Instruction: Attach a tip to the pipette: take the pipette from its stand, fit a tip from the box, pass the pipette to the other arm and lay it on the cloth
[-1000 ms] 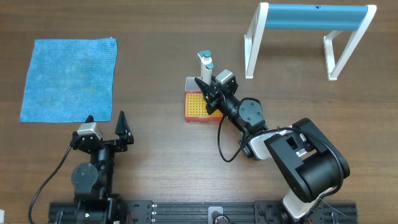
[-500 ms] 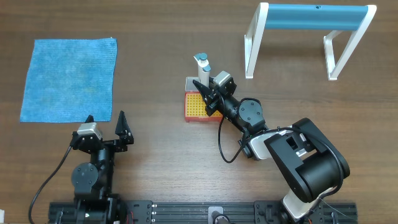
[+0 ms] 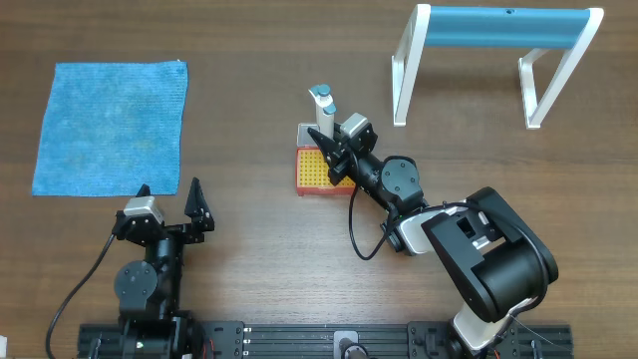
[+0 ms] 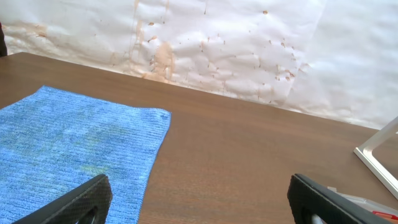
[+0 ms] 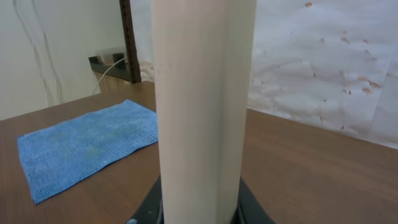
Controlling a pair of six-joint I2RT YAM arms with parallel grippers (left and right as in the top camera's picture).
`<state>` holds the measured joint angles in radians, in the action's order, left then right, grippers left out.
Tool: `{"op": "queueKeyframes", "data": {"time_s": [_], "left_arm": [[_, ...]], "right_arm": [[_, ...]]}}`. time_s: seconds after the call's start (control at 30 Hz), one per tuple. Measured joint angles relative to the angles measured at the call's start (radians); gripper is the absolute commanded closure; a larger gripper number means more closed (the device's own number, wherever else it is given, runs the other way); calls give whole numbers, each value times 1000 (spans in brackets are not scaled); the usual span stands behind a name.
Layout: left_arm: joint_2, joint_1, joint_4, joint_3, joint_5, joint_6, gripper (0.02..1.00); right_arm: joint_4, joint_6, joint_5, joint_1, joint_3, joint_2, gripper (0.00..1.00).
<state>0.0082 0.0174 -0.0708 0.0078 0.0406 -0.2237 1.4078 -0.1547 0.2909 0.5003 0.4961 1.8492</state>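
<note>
The white pipette with a grey-blue top stands upright in my right gripper, which is shut on its body over the far end of the red and yellow tip box. In the right wrist view the cream pipette body rises between the dark jaws; its lower end is hidden. The blue cloth lies flat at the far left. My left gripper sits open near the front left, just short of the cloth, with nothing between its fingers.
The white stand with a blue top bar is at the back right; one of its legs shows in the left wrist view. Bare wooden tabletop lies between the cloth and the tip box. A black cable loops beside the right arm.
The right gripper has shifted the pipette slightly to the left over the tip box. The left arm has not moved.
</note>
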Motion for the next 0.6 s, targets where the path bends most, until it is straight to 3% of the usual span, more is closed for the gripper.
{"op": "queueKeyframes", "data": {"time_s": [0.6], "left_arm": [[0,0,0,0,0,0,104]], "right_arm": [[-5,34,0,6,-6,11,917]]}}
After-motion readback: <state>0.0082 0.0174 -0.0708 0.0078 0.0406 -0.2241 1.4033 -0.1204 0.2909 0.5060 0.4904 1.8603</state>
